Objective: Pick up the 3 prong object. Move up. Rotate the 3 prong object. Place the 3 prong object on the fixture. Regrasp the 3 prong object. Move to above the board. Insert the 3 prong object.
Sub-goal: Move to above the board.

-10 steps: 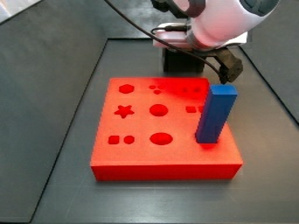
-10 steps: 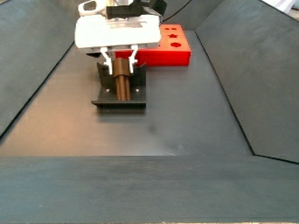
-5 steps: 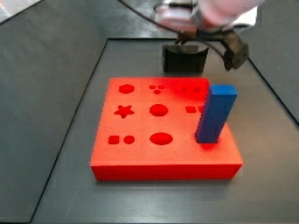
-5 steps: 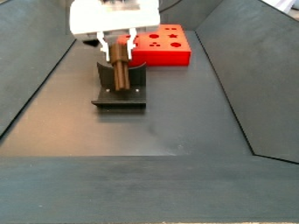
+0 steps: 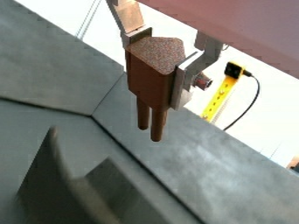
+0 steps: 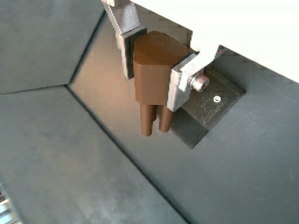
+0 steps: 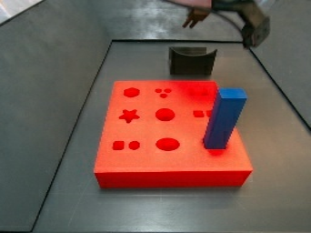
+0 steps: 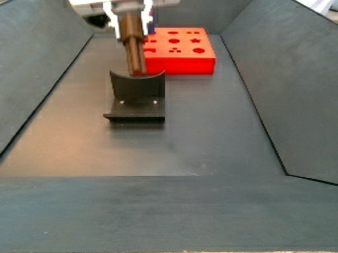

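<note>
My gripper [image 5: 159, 63] is shut on the 3 prong object [image 5: 153, 83], a brown wood-coloured peg held upright with its prongs pointing down; it shows the same way in the other wrist view [image 6: 153, 83]. In a side view the gripper [image 8: 129, 12] holds the peg [image 8: 132, 44] just above the fixture [image 8: 136, 99], a dark block with a U-shaped notch. The red-orange board [image 8: 181, 51] lies beyond it. In a side view the gripper [image 7: 239, 14] is blurred at the upper edge, above and right of the fixture [image 7: 191, 61] and behind the board [image 7: 152, 136]. The peg's prongs are discernible there, blurred.
A tall blue block [image 7: 225, 118] stands upright in the board's right side. Sloping dark walls [image 8: 46, 89] bound the floor on both sides. The fixture's base plate [image 6: 218, 109] lies below the peg in a wrist view.
My gripper has risen with the peg in it, lifting it from the fixture's notch to above the fixture. The board and blue block have not moved.
</note>
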Tool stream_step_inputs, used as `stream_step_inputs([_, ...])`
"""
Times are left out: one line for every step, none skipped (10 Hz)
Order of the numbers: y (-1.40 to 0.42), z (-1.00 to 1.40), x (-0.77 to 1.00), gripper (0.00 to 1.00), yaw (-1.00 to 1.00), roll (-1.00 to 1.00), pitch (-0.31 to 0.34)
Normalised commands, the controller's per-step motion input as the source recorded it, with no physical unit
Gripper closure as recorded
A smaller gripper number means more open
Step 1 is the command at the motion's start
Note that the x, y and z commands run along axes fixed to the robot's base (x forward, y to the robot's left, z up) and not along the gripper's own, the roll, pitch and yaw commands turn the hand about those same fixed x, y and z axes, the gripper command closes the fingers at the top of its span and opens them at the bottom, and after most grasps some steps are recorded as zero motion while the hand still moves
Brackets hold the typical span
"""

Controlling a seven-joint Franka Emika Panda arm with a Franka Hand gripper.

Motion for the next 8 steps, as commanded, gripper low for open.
stream_step_inputs([-0.01, 1.0, -0.01, 1.0, 0.09, -0.03, 0.013])
stream_step_inputs([-0.01, 1.0, 0.0, 1.0, 0.08, -0.03, 0.008])
stream_step_inputs([-0.01, 1.0, -0.01, 1.0, 0.06, -0.04, 0.01])
stream_step_inputs([-0.01, 1.0, -0.01, 1.0, 0.04, -0.04, 0.018])
stream_step_inputs([-0.01, 1.0, -0.01, 1.0, 0.03, -0.04, 0.023])
stream_step_inputs([-0.01, 1.0, -0.01, 1.0, 0.02, -0.04, 0.034])
stream_step_inputs([-0.01, 1.0, -0.01, 1.0, 0.02, -0.04, 0.048])
stream_step_inputs([-0.01, 1.0, -0.01, 1.0, 0.02, -0.05, 0.062])
